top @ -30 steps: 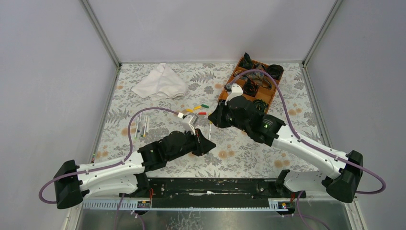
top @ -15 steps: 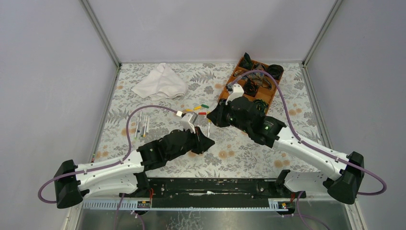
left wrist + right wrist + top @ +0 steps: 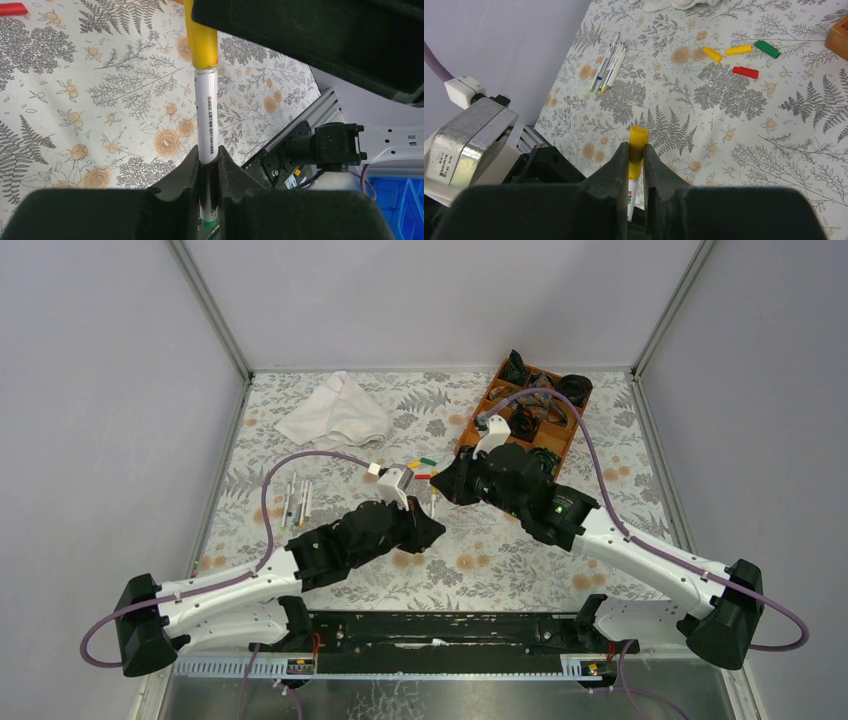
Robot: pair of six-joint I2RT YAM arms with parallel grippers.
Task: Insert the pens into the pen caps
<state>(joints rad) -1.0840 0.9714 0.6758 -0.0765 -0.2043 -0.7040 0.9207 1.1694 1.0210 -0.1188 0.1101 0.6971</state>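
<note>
1. The left fingers point(image 3: 186, 172) clamp the lower barrel of a white pen point(image 3: 207, 120). Its green end peeks out below them.
2. The right fingers point(image 3: 616, 170) pinch a yellow cap point(image 3: 638, 142) that sits over the pen's upper tip. How deep the tip goes is hidden.
3. From overhead, the joint is almost lost between the two wrists, mid-table.
4. Loose caps point(image 3: 739, 49) lie at twelve o'clock of the joint. Spare pens point(image 3: 608, 65) lie at nine o'clock near the table point(image 3: 500, 560) edge, and bare table lies at six o'clock.

Pale grey walls point(image 3: 100, 390), floral-patterned tabletop point(image 3: 480, 575)
</note>
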